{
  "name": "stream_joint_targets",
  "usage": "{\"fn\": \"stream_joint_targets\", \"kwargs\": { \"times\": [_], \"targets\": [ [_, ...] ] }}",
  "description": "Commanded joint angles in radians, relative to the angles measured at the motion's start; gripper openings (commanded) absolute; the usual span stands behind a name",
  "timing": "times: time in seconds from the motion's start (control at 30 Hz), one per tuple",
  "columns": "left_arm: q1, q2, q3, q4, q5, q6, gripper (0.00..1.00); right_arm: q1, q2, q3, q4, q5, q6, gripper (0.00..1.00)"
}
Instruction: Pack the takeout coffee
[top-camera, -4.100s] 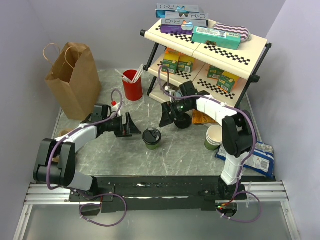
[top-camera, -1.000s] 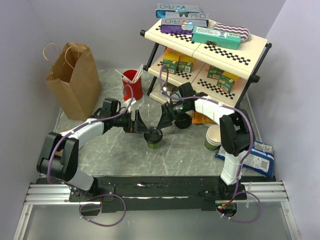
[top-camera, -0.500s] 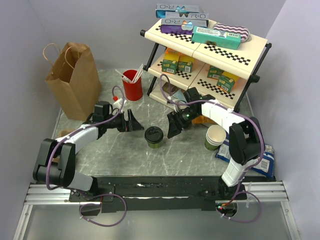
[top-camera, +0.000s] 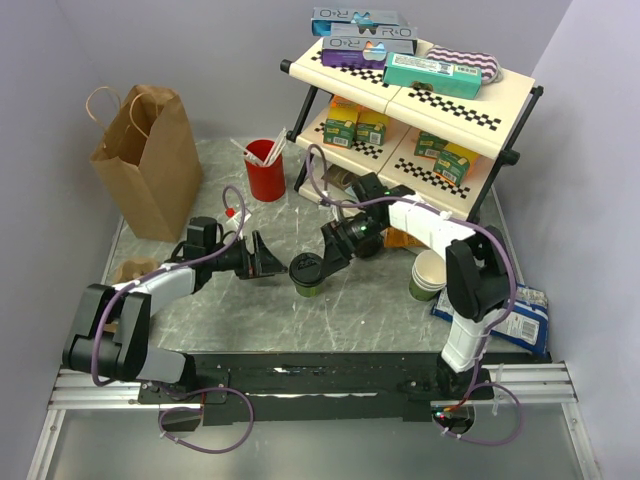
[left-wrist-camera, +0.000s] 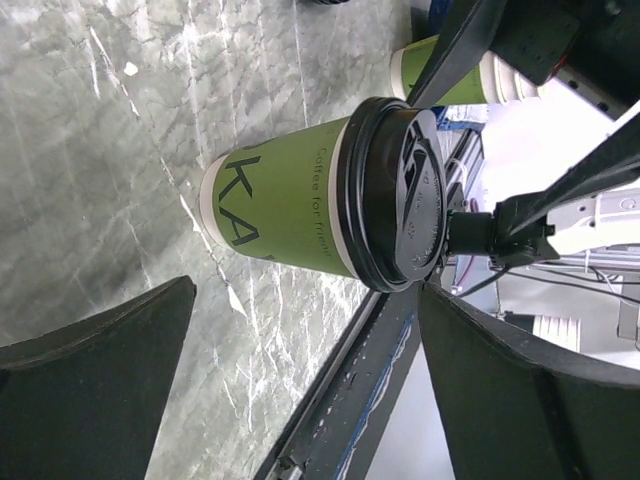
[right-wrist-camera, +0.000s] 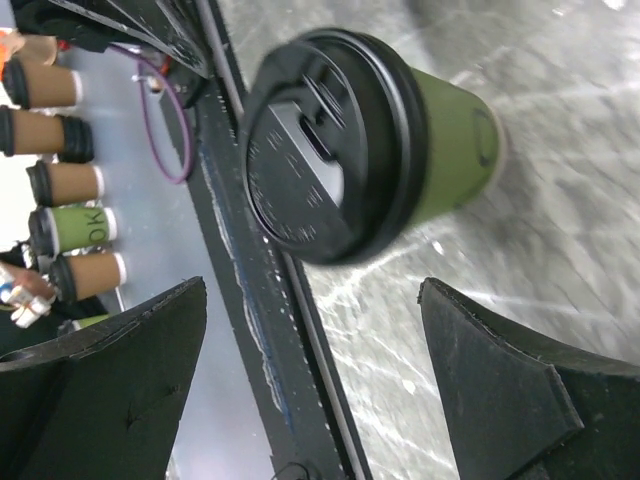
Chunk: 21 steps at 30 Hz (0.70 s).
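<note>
The takeout coffee (top-camera: 305, 272) stands upright on the worktop (top-camera: 380, 300) in the top view, between the left end effector (top-camera: 267, 258) and the right end effector (top-camera: 326, 262). Both are spread wide and empty, and whether the right one touches the coffee is unclear. From the left wrist, the coffee (left-wrist-camera: 290, 205) sits untouched ahead of the wide jaws. From the right wrist it (right-wrist-camera: 440, 140) is blurred, with the frame cutting off the gaping jaws.

One lidded green cup (top-camera: 305, 271), one red cup (top-camera: 265, 180), one paper bag (top-camera: 150, 170)
</note>
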Motion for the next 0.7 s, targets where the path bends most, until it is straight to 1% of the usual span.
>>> {"fn": "stream_joint_targets", "kwargs": {
  "times": [0.0, 0.37, 0.67],
  "targets": [
    [0.005, 0.008, 0.002, 0.064, 0.045, -0.025, 0.99, 0.025, 0.035, 0.038, 0.043, -0.063, 0.041, 0.93],
    [-0.004, 0.06, 0.013, 0.04, 0.061, 0.005, 0.99, 0.038, 0.096, 0.063, 0.089, -0.051, 0.094, 0.93],
    [-0.045, 0.107, 0.036, 0.043, 0.064, 0.007, 0.99, 0.047, 0.134, 0.081, 0.1, -0.042, 0.109, 0.93]
  ]
}}
